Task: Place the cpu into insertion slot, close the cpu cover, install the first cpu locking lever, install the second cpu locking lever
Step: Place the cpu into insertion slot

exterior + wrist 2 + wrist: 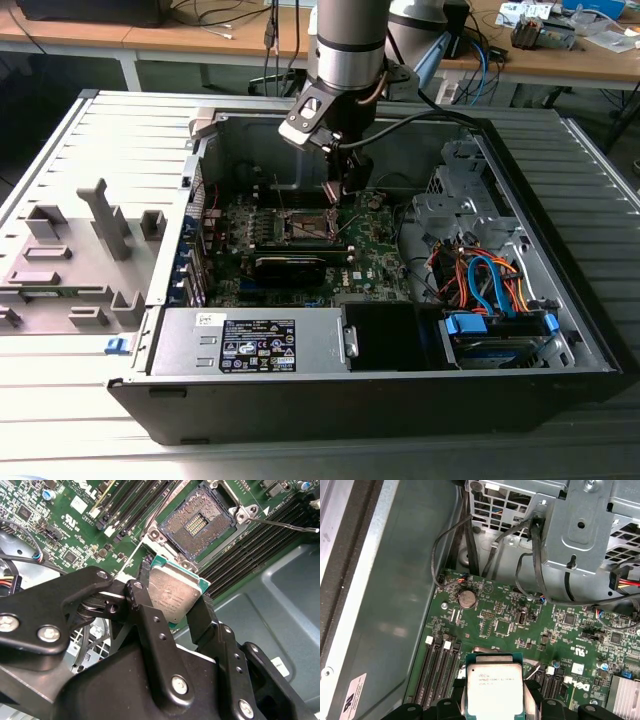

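Note:
My gripper (172, 605) is shut on the cpu (175, 592), a flat square chip with a silver-grey top and green edge, one black finger (142, 597) on each side. The same cpu (495, 687) sits between the fingertips (536, 700) above the green motherboard. The insertion slot (197, 522) lies uncovered just beyond the chip, its dark pin field exposed inside a silvery rim. The cpu cover is out of view. A thin metal locking lever (290, 526) sticks out free beside the socket. In the exterior view my gripper (340, 190) hangs inside the case just above the insertion slot (308, 223).
Long black memory slots (250, 550) flank the socket. A black card (290, 266) lies in front of it. The power supply (250, 345), the drive cage (462, 200) and coloured cables (490, 285) fill the open case. A grey fixture tray (80, 250) stands at the exterior view's left.

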Robot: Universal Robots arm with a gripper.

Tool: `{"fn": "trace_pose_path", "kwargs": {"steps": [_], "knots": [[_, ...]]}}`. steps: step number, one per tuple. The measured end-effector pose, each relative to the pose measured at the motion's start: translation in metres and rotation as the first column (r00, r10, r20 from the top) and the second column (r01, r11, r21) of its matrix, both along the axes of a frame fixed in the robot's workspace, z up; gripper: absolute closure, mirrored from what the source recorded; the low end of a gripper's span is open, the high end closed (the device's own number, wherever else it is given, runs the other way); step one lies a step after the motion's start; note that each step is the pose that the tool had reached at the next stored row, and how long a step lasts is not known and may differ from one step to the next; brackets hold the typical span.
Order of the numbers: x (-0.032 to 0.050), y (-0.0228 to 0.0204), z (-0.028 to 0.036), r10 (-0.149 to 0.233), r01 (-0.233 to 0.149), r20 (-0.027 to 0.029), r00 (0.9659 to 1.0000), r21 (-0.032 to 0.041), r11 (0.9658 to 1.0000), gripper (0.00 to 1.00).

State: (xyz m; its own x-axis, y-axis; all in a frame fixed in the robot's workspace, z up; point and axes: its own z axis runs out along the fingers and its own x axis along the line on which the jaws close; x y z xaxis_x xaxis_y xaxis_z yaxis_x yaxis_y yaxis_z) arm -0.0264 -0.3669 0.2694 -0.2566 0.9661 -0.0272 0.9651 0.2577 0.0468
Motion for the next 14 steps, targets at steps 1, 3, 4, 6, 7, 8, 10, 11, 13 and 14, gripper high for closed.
{"fn": "trace_pose_path", "kwargs": {"steps": [1, 3, 4, 6, 7, 8, 10, 11, 13, 14], "knots": [[0.0, 0.0, 0.0, -0.001, 0.001, 0.0001, 1.0, 0.0, 1.0, 0.45], [0.0, 0.0, -0.0001, -0.003, 0.003, 0.0001, 1.0, 0.0001, 1.0, 0.45], [0.0, 0.0, -0.0001, -0.004, 0.004, 0.0001, 1.0, 0.0, 1.0, 0.45], [0.0, 0.0, -0.0001, -0.006, 0.006, 0.0, 1.0, 0.0, 1.0, 0.45], [0.0, 0.0, -0.0001, -0.009, 0.009, 0.0, 1.0, -0.0004, 1.0, 0.45], [0.0, 0.0, -0.0002, -0.01, 0.01, 0.0001, 0.9999, -0.0007, 0.9999, 0.45], [0.0, 0.0, -0.0002, -0.014, 0.014, 0.0001, 0.9999, -0.0016, 0.9999, 0.45], [0.0, 0.0, -0.0002, -0.015, 0.015, 0.0001, 0.9999, -0.0019, 0.9999, 0.45], [0.0, 0.0, -0.0002, -0.018, 0.018, 0.0001, 0.9998, -0.0023, 0.9998, 0.45], [0.0, 0.0, -0.0002, -0.019, 0.019, 0.0001, 0.9998, -0.0024, 0.9998, 0.45]]}}
